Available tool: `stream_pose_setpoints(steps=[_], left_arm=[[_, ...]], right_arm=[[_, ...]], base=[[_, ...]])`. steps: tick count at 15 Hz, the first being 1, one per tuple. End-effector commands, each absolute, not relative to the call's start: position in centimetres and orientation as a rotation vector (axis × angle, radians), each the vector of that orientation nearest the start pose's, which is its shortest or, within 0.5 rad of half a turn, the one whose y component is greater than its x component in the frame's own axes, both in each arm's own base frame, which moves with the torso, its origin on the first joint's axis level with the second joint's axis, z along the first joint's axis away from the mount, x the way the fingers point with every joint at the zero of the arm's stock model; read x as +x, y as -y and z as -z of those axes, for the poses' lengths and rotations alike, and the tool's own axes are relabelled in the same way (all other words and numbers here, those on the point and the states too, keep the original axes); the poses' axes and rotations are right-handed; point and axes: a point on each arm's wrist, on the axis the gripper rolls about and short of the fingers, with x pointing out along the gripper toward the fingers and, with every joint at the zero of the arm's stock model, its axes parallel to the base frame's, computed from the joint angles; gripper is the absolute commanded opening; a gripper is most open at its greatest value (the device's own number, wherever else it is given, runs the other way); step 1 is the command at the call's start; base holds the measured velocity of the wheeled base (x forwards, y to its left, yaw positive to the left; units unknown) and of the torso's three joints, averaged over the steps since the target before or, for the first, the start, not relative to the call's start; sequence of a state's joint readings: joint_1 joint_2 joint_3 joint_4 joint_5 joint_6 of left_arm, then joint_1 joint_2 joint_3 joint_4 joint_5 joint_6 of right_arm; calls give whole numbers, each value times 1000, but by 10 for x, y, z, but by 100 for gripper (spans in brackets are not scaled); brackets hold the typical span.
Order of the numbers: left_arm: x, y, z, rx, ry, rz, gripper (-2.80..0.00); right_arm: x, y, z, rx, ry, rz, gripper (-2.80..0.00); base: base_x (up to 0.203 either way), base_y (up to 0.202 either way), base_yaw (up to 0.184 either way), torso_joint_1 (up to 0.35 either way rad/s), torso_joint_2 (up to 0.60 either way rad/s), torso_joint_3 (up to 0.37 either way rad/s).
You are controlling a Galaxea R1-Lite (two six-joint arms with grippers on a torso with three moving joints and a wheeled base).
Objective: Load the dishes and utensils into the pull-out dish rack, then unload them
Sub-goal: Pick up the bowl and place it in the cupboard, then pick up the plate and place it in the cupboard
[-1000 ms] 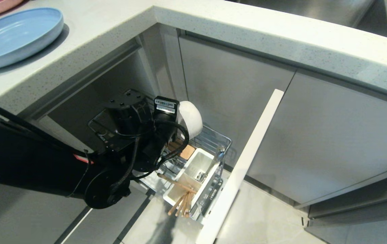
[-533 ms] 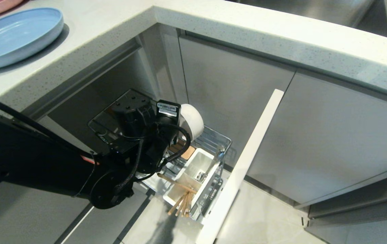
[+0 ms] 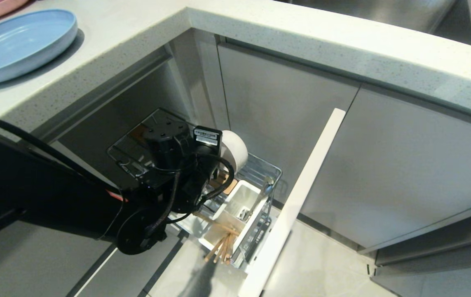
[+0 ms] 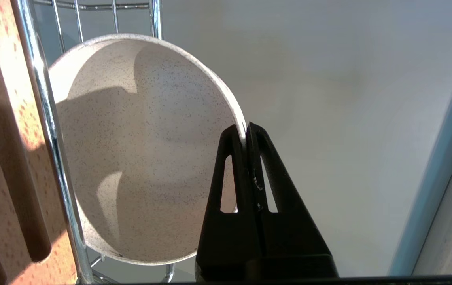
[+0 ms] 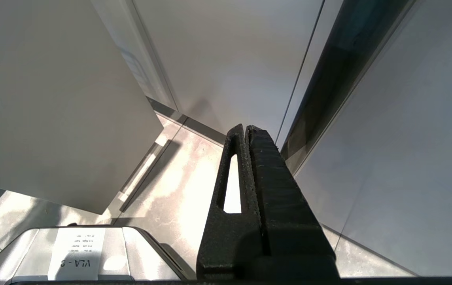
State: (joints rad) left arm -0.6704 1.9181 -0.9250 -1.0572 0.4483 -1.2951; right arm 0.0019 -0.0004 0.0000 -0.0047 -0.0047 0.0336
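Below the counter corner, pull-out dish rack (image 3: 256, 194) drawn out from the cabinet, white-edged door front (image 3: 297, 198) standing edge-on to its right. Left gripper (image 4: 245, 132) reaches down into the rack's rear section, fingers pinched tight on the rim of the off-white speckled bowl (image 4: 142, 150). Bowl stands on edge, tilted, its hollow facing the wrist camera, just beside a chrome wire (image 4: 52, 138) of the basket and the slotted tan wooden strip (image 4: 0, 158); whether it rests on the wires or hangs clear, cannot tell. White plastic caddy (image 3: 239, 206) sits in the front of the rack; wooden chopsticks (image 3: 219, 243) lean out of its nearer compartment, a metal spoon (image 3: 260, 196) in the farther one. Pale-blue plate (image 3: 17, 45) lies on the countertop (image 3: 136, 29), well apart from the rack. Right gripper (image 5: 245, 130) hangs low beside cabinet fronts over the floor, fingers pressed together, holding nothing.
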Motion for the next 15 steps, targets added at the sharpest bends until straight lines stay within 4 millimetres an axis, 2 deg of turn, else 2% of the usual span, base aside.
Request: stream_pose_setpoints(steps=[1,4,5,11,15], left_arm=[[290,217,-182,-1332,-97,224,-280],[289,217,-183,-1331,-114,250,-280],[289,217,-184,-1329,-113,249,0],[289,215,-187,-1326,-105,252,0],[276,209,-204,-1273,-157,225,0]], right_arm=[[-23,0,-75,34,8,3,-280],[-23,0,-75,34,8,3,-280],[-23,0,-75,34,8,3,-280],[-23,0,-76,34,9,3,-280],[-23,0,-75,34,8,3,-280]], base=[[0,0,0,0,0,0],[0,0,0,0,0,0],[0,0,0,0,0,0],[0,0,0,0,0,0],[0,0,0,0,0,0]])
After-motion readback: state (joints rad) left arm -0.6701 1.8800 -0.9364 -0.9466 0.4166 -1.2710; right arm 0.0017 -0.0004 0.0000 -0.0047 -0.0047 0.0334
